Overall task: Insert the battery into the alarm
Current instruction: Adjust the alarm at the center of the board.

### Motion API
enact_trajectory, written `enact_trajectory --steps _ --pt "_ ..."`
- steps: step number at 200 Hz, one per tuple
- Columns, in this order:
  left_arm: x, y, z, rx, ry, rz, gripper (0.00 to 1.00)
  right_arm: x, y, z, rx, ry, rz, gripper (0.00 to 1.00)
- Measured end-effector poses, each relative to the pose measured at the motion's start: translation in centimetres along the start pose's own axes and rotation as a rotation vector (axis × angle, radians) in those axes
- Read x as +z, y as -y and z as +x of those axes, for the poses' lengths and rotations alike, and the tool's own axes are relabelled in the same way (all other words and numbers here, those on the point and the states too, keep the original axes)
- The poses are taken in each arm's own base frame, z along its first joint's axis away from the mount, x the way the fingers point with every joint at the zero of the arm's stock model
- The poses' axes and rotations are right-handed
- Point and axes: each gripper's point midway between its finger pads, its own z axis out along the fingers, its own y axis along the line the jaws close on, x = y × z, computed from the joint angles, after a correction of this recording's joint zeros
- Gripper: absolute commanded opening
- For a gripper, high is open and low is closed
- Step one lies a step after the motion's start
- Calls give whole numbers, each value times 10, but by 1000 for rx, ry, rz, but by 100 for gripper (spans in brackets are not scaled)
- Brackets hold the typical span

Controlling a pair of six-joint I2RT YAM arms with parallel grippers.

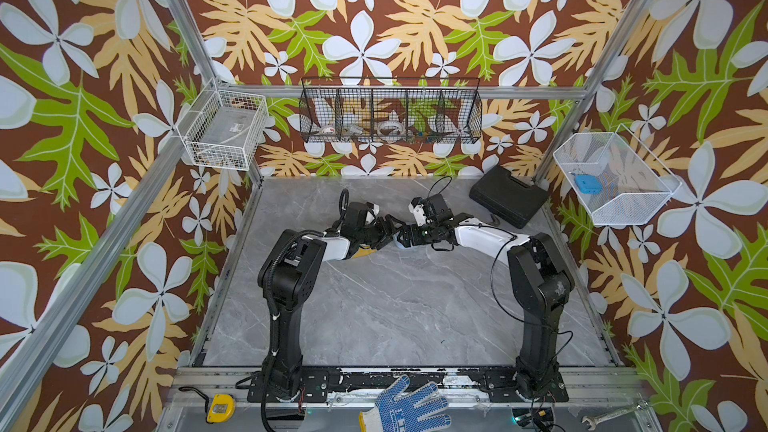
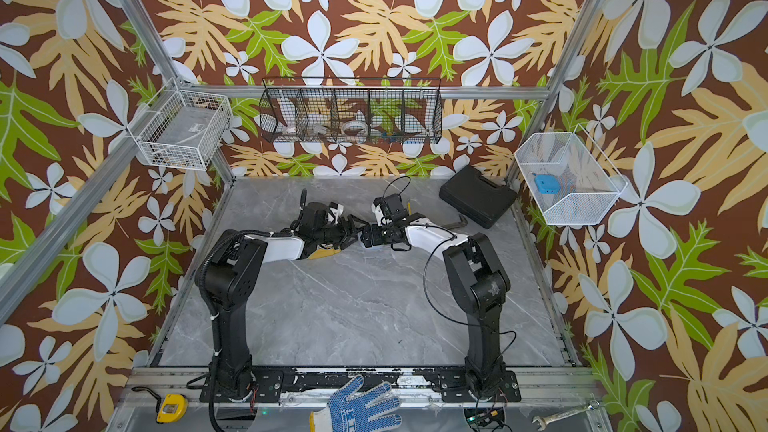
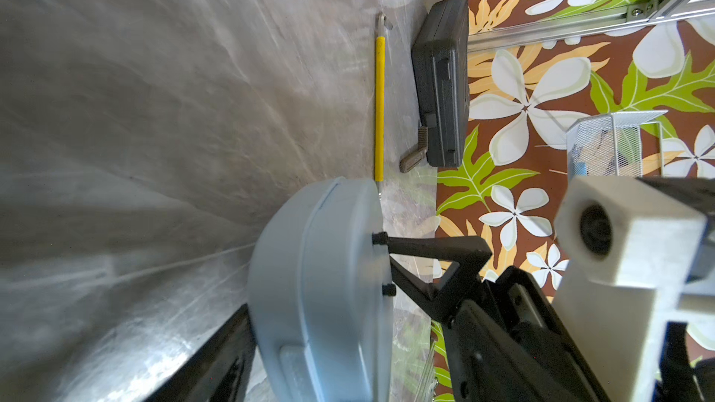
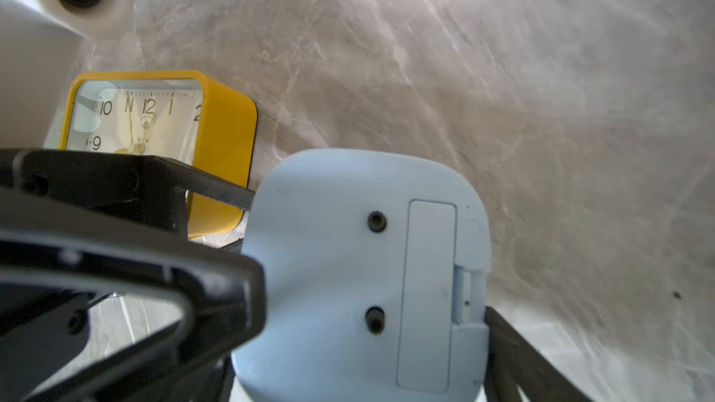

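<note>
Bright, even daylight; soft shadows, blurred wrist-view close-ups, warped edges.

Table (image 1: 395,305): alarm (image 4: 329,264) sits centre, toward the rear, between the fingers of the right gripper (image 4: 373,297); left gripper (image 1: 390,229) is at its left side. Clock (image 1: 362,253) stands on the table just left of the alarm, under the left arm (image 1: 332,247). Case (image 1: 509,195) lies in the rear right corner, rod (image 3: 380,102) alongside it, near but apart. On the walls: left basket (image 1: 216,155), rear basket (image 1: 473,118), right basket (image 1: 623,205). On the front rail: tape (image 1: 220,408) left, glove (image 1: 409,407) centre, wrench (image 1: 611,413) right.
</note>
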Motion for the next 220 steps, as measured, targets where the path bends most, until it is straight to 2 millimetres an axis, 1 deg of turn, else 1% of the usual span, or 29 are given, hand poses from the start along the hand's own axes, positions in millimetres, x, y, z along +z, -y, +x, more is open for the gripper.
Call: enact_trajectory --steps 33,64,109,125,144,159,171,185,204,220 --pt "1 -4 1 -22 -6 -6 69 2 -4 1 0 -17 -29 86" --pt "2 -7 3 -43 -13 -17 60 1 -6 2 8 -30 -56 85" --pt "1 -10 6 -63 -20 -26 44 0 -6 2 17 -37 -81 86" --pt "1 -9 6 -62 -20 -22 41 -1 -7 2 25 -43 -89 90" --pt "1 -8 6 -72 -18 -16 40 -1 -7 3 21 -45 -92 100" --pt "-1 -7 7 -89 -16 -14 39 -2 -8 4 -3 -41 -99 99" --pt "-4 -4 8 -100 -16 -9 38 -7 -9 5 -10 -26 -101 99" --pt "-7 5 7 -97 -10 3 37 -18 -9 3 -33 12 -100 99" --pt "-11 16 4 -97 7 16 36 -35 -12 -6 -82 81 -106 99" --pt "-13 17 2 -103 22 9 36 -45 -15 -11 -129 122 -113 99"
